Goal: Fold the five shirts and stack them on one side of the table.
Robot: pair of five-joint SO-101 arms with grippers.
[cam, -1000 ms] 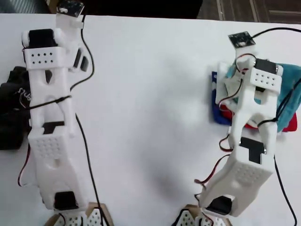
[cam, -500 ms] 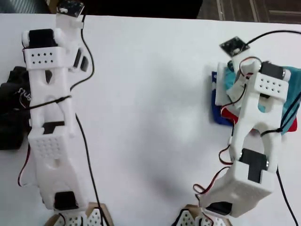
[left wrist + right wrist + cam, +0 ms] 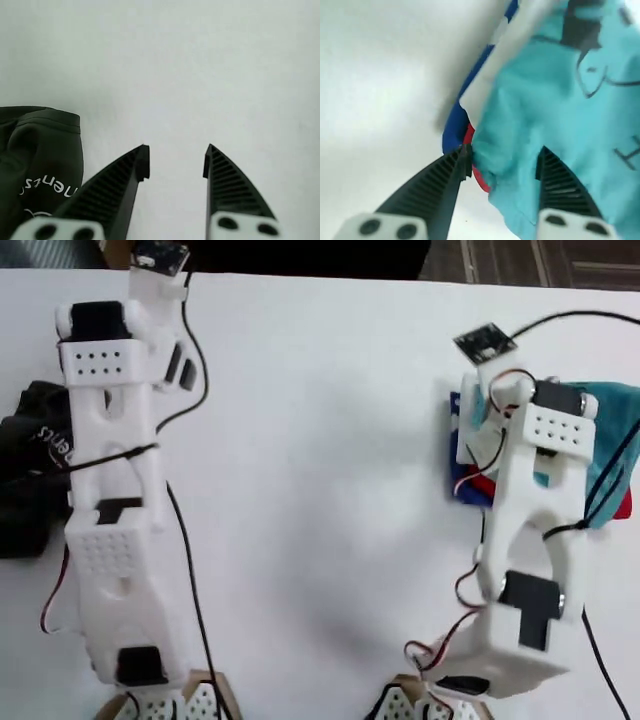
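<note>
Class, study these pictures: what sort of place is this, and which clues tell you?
Probably a robotics workbench for laundry-folding trials: a left arm and right arm side by side at a white table, a stack of shirts, a crumpled black shirt.

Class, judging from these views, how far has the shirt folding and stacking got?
So far: teal shirt tops a folded stack. In hand: nothing; right claw hangs open over the stack's edge. Left: black shirt lies crumpled beside the open left claw.
</note>
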